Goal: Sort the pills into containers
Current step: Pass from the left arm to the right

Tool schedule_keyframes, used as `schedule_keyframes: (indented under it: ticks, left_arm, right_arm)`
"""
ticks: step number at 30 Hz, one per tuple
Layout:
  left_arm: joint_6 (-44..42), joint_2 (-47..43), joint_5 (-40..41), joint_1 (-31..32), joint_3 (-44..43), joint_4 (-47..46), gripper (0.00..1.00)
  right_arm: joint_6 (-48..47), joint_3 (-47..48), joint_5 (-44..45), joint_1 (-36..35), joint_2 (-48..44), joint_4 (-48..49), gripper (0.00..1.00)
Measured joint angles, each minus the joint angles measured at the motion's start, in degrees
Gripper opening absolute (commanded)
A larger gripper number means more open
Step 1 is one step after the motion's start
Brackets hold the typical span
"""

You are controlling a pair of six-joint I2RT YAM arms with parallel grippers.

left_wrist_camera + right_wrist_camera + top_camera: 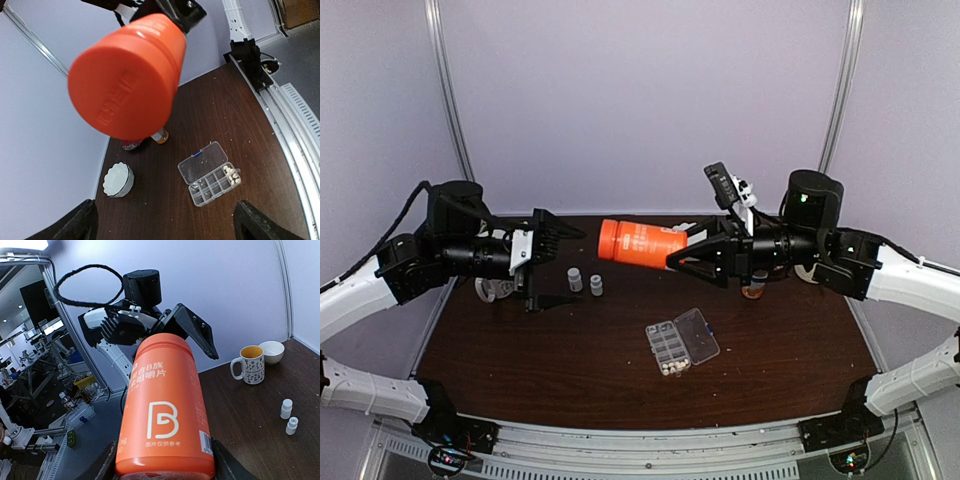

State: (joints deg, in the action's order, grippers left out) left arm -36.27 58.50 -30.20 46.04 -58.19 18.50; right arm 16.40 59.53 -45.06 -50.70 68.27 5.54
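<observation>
— Cream-white round pills (670, 368) sit heaped in one end cell of the clear, flat plastic organizer box (663, 342), the cell at the box's 6 o'clock end in the overhead view. Where does that leave the job?

— Early, I'd judge. The other cells look almost bare, and the box lies with its lid swung open at about 5 o'clock from the middle of the dark brown table (520, 350). The supply seems to be shut inside the big orange plastic bottle (640, 243), held in the air at 12 o'clock of the box.

— Who has it?

— The right tool (682, 248) is part-closed around the bottle's base end, keeping it level with its flat orange cap (125, 85) pointing to 9 o'clock. The left tool (578, 262) faces that cap with fingers spread wide and nothing between them, near the cap but not yet on it.

— So, taking the cap off. How to do it well?

— Centre the open fingers on the cap's axis and slide on far enough to grip the cap's side, not only its lip. Close firmly, then twist while the right tool holds steady. Keep the mouth level or slightly raised, so nothing spills onto the table or among the two tiny white bottles (285, 408) at 10 o'clock of the box.

— And the pills themselves?

— Tiny, smooth, rounded pellets, pale cream, a few perhaps yellower. They would likely roll freely, so pour slowly.
</observation>
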Motion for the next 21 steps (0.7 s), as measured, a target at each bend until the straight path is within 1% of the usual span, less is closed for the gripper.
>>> schedule_keyframes:
  ticks: [3,7,10,16,21]
  left_arm:
    - [-6.36,0.35,0.11,0.0,0.68,-0.59,0.98]
    - [-10.71,0.13,-0.33,0.07,1.29,-3.93,0.98]
    - [-12.48,-0.35,-0.66,0.2,1.66,-5.7,0.97]
    - [-13.77,-0.81,-2.82,0.22,1.66,-7.85,0.94]
    - [-13.84,-0.79,-3.54,0.5,1.66,-8.22,0.88]
  right_arm:
    - [1.57,1.25,-1.77,0.0,0.7,0.04,0.26]
    - [2.78,1.29,-3.23,0.0,1.84,0.33,0.26]
    - [3.63,1.29,-4.24,0.02,3.3,0.61,0.26]
    - [4.66,1.31,-5.09,0.02,5.6,1.36,0.25]
    - [5.51,1.36,-5.49,0.02,6.54,2.34,0.25]
